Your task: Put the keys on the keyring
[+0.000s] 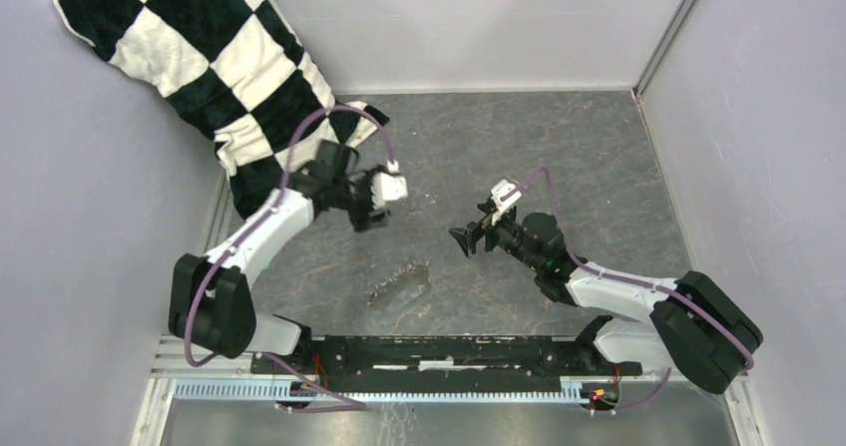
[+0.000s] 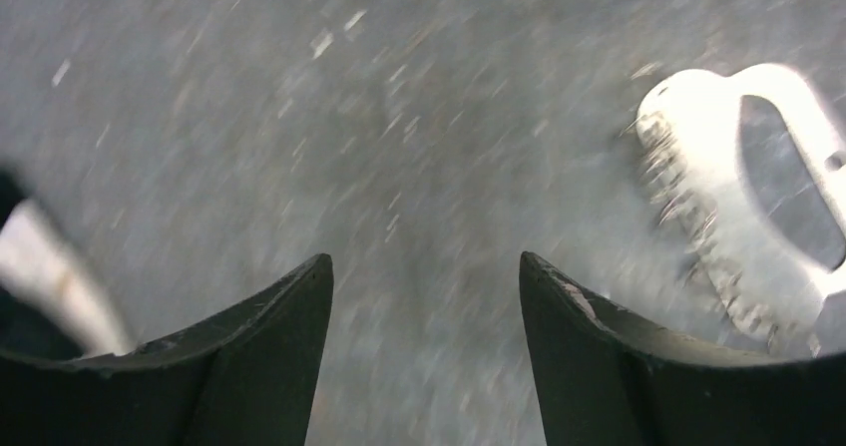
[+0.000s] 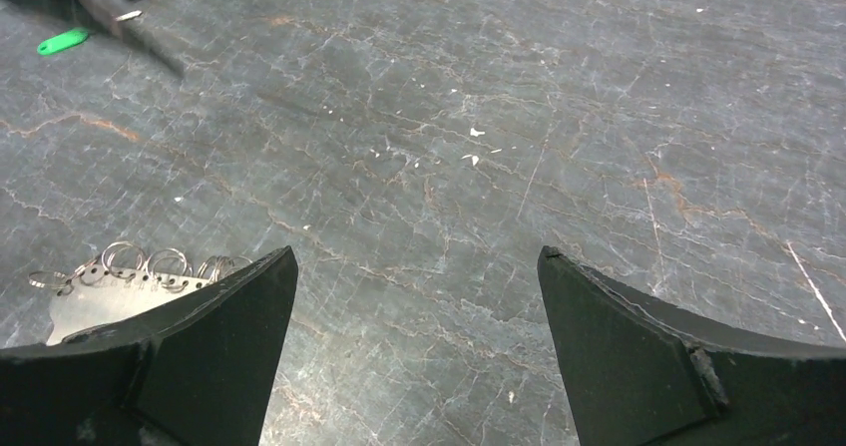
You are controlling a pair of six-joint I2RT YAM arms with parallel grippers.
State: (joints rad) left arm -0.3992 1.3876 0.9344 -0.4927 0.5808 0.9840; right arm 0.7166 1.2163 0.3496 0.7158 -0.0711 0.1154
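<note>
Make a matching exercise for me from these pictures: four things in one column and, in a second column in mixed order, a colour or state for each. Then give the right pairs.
Things
1. keyring
2. key
3. cloth
4. right gripper

Colour or state
A. bright green
B. black and white squares
C. jaws open, holding nothing
D. silvery metal, small rings along one edge

Pairs: 1-D, 2-A, 3-B, 4-C
</note>
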